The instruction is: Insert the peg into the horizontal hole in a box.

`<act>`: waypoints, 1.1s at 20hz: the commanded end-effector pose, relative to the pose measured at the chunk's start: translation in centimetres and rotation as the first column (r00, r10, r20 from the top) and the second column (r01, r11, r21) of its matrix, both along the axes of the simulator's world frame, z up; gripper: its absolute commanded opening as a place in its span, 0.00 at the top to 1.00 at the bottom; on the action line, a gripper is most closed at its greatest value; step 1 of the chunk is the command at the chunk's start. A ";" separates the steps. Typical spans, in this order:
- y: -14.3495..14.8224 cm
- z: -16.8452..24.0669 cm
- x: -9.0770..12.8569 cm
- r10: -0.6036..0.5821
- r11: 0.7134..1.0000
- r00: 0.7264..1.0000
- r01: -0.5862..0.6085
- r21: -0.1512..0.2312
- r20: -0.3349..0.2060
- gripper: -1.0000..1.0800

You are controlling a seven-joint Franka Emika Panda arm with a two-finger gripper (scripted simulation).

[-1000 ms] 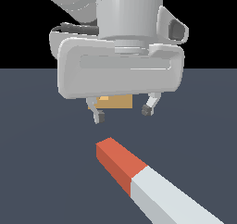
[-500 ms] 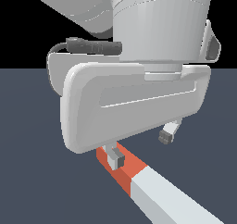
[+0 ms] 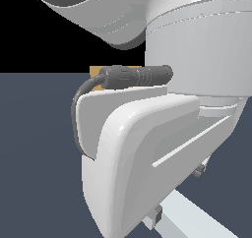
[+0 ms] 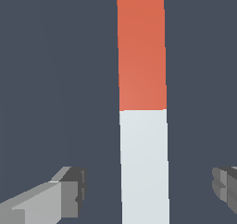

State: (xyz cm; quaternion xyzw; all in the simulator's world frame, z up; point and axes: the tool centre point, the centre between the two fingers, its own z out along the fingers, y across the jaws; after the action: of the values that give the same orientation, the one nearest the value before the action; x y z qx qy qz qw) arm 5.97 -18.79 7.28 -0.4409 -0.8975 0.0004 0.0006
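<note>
Even, flat light — sharp, shadowless renders.

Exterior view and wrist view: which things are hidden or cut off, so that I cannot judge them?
- The box: exterior view, only a tan sliver shows behind the arm; its hole is hidden. It is absent from the wrist view.
- The peg: wrist view, both ends run off the picture edges; exterior view, the red end is hidden by the gripper body.
- The gripper: wrist view, one finger shows, the other is cut by the edge.
</note>
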 end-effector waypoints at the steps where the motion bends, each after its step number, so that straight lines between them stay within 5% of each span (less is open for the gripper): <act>1: -0.3 -0.2 0.4 0.017 1.000 1.000 -0.017 0.000 0.001 0.04; 22: -0.4 -3.9 0.5 0.025 1.000 1.000 -0.025 0.000 0.001 0.04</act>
State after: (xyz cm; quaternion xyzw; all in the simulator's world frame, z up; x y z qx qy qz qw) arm 6.56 -19.24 4.29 -0.4298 -0.9029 -0.0001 -0.0005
